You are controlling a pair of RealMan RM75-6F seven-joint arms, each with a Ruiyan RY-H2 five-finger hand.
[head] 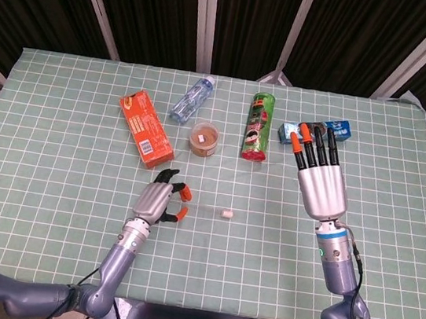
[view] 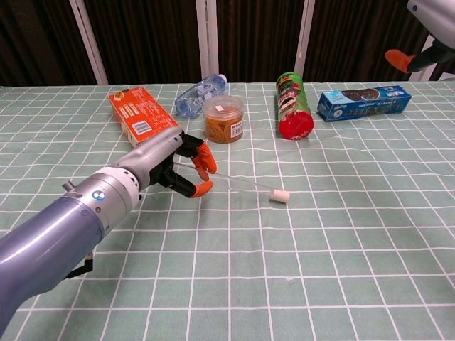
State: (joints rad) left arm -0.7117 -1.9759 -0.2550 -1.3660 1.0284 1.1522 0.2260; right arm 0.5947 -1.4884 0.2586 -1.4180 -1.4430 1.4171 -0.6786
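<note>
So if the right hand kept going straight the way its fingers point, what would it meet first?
Most likely the dark curtain at the back: the right hand has its fingertips much higher than the blue cookie box, so the hand would pass above it.

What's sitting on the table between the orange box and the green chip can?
A small round jar with brownish contents lies between the orange box and the green chip can; the head view shows it best.

Left hand curled, right hand outstretched.

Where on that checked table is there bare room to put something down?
The near half, in front of the swab held by the left robot hand, is bare. It is crowded at the back, around the orange box, bottle, jar, chip can and cookie box.
</note>
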